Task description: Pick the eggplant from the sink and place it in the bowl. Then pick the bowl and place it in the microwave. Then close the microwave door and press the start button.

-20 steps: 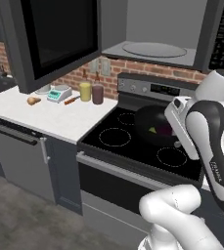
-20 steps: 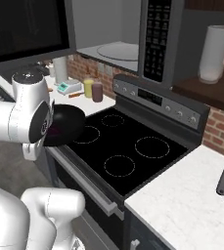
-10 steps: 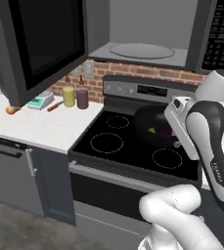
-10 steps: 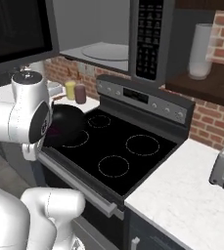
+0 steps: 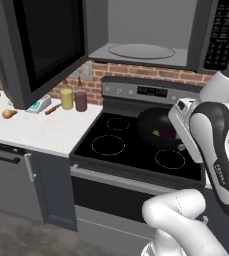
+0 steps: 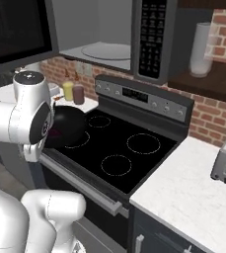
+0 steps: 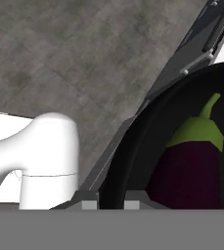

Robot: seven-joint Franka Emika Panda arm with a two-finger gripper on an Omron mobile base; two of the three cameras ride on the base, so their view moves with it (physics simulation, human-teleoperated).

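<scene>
Pincer [image 7: 110, 195] clamps bowl [image 7: 133, 146] rim, eggplant [image 7: 194, 166] inside, above stove [image 5: 131, 150].

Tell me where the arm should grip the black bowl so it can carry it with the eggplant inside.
Grip the rim. The bowl is wide and shallow, too broad to span, so pinching its thin wall from the edge, one finger inside and one outside, seems best. The gripper holds it this way, straddling the rim right beside the eggplant, which lies clear of the fingers.
</scene>
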